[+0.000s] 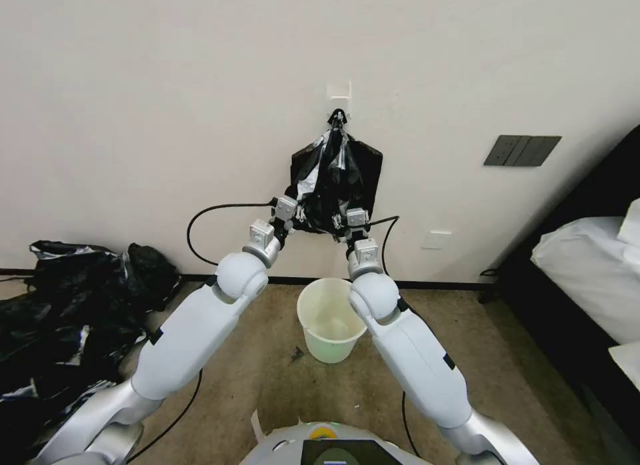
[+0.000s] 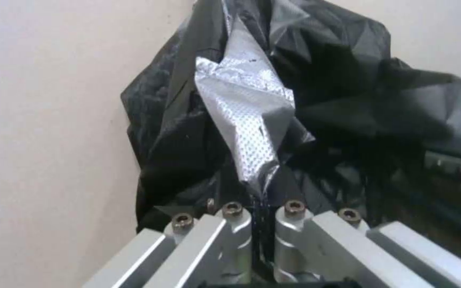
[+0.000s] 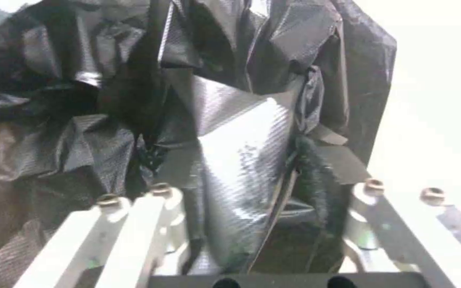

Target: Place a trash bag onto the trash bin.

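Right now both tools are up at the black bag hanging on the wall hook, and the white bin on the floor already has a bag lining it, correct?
Not quite. The head view shows the trash bin bare inside, unlined. The rest holds: left tool and right tool are both up at the trash bag hanging from the wall hook.

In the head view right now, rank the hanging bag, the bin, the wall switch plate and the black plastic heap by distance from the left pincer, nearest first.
1. Bag: at the left pincer, on the wall.
2. Bin: on the floor below.
3. Switch plate and heap: too close to call, far right and far left.
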